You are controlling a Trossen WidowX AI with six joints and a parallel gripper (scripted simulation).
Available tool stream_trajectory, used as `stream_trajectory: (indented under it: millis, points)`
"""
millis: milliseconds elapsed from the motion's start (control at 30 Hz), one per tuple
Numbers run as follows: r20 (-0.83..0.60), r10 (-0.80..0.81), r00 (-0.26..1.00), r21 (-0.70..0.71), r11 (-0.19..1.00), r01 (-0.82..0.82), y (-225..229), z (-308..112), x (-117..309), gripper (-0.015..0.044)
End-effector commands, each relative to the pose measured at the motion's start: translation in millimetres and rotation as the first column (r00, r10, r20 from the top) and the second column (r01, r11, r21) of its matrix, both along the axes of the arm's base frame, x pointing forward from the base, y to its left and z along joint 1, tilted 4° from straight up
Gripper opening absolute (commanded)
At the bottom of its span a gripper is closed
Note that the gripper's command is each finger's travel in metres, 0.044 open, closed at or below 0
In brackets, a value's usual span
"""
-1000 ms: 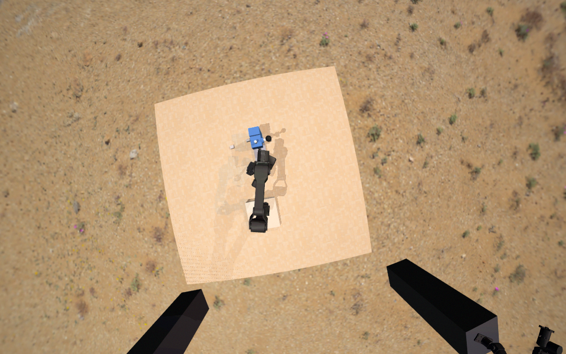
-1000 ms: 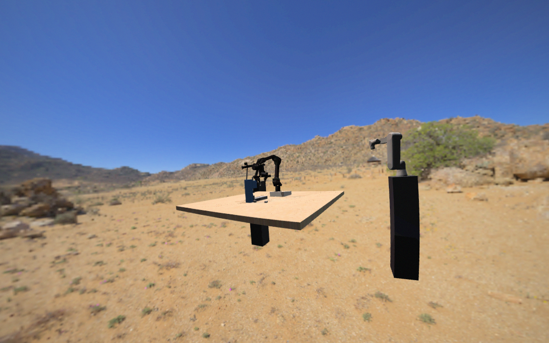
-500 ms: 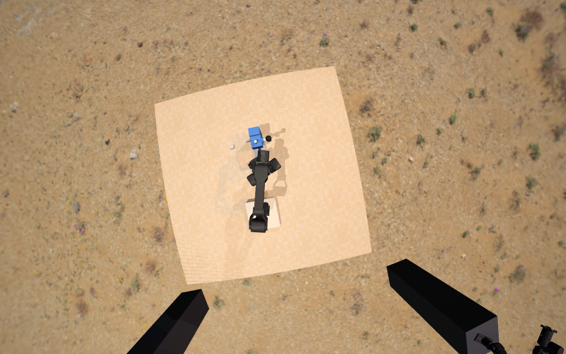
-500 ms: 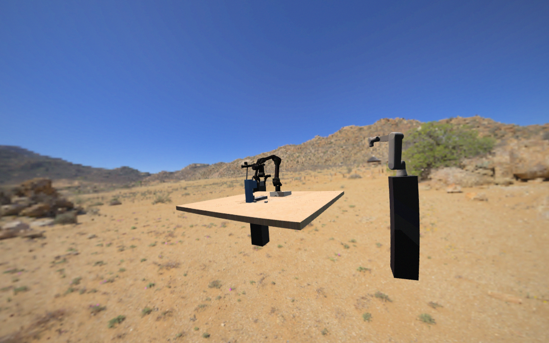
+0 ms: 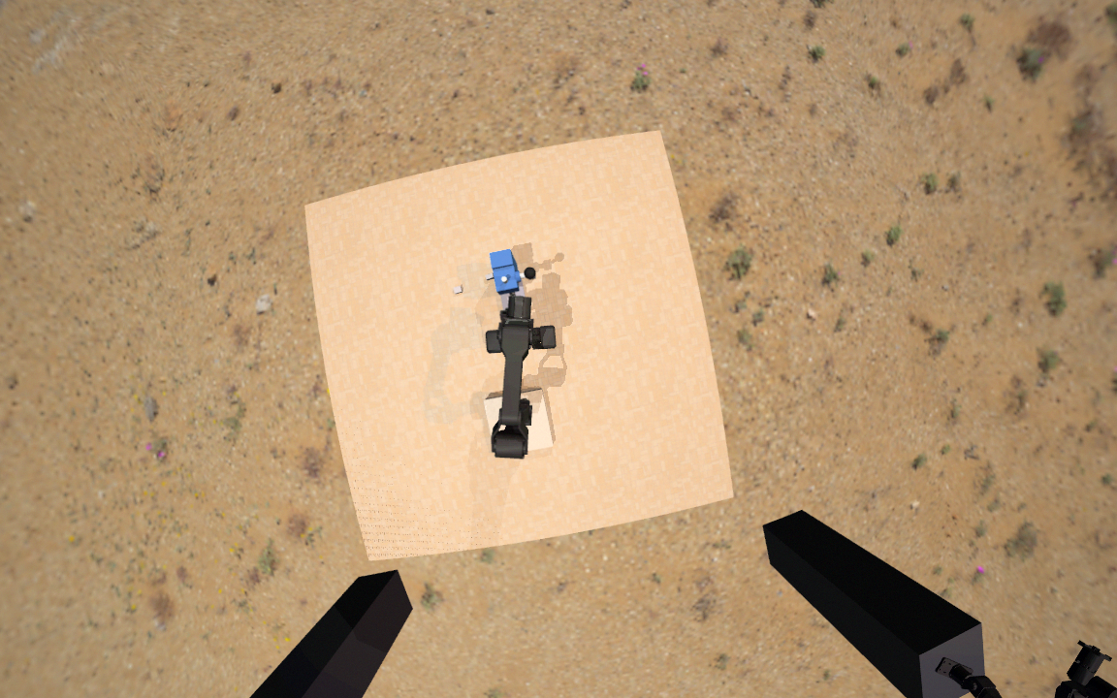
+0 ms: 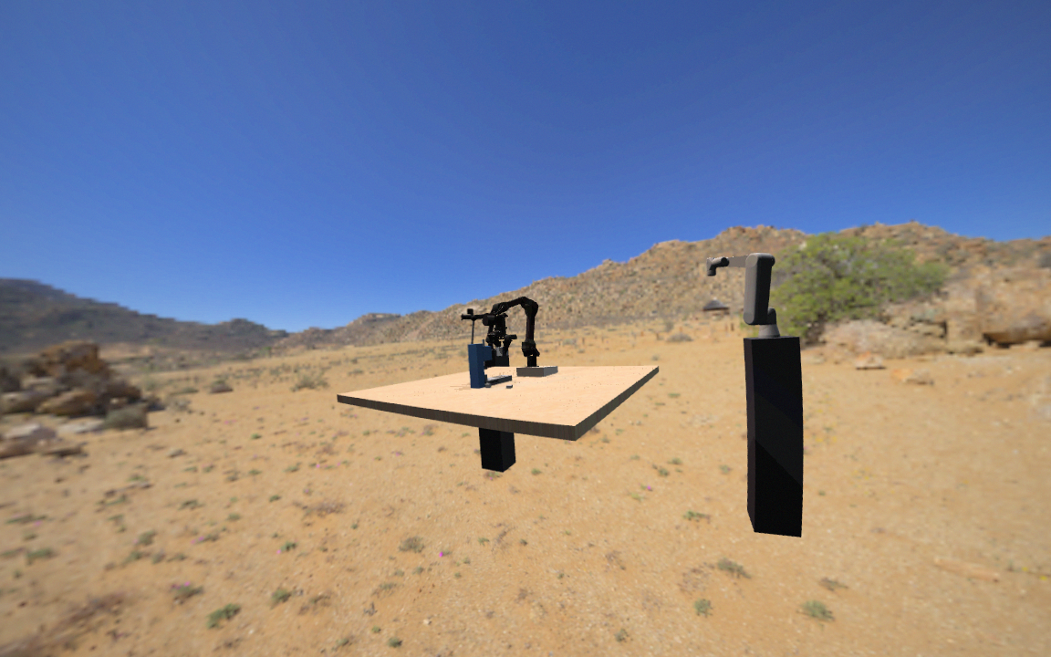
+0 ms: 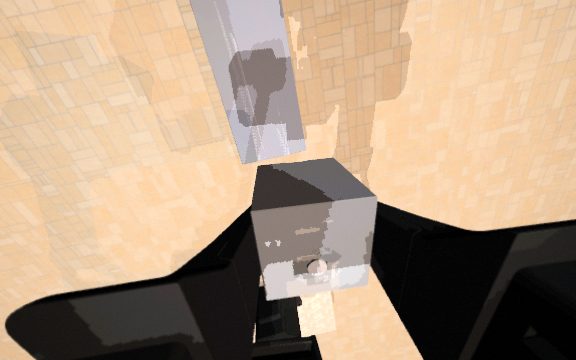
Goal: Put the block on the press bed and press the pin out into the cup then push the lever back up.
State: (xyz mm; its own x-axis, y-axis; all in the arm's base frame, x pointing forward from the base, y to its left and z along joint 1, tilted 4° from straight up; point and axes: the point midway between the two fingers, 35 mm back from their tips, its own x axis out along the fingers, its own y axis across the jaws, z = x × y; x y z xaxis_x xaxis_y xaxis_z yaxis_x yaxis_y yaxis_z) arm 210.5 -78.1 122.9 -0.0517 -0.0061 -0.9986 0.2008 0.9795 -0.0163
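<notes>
Gray block (image 7: 314,240) clamped in claw (image 7: 301,203), pin (image 7: 317,267) showing; pale press bed (image 7: 263,85) just beyond claw, blue press (image 5: 503,270) (image 6: 477,365) farther out.

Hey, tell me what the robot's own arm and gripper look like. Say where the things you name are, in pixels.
The arm (image 5: 512,382) (image 6: 527,306) is black all over, with slim straight links and chunky, rounded joints. The gripper (image 7: 301,203) is black too, with two broad fingers that narrow toward their tips; the rear corner of one is rounded. I can't make out any markings or cables on either.
</notes>
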Motion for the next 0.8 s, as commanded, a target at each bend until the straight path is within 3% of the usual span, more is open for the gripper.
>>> stream_trajectory:
  millis: [0,367,767]
  points:
    - [0.000,-0.153,0.988,-0.013,0.988,0.153,-0.6,0.2,-0.4,0.0000]
    - [0.011,-0.510,0.860,-0.032,0.859,0.510,-0.6,0.2,-0.4,0.0000]
    - [0.030,-0.814,0.579,-0.045,0.578,0.815,-0.6,0.2,-0.4,0.0000]
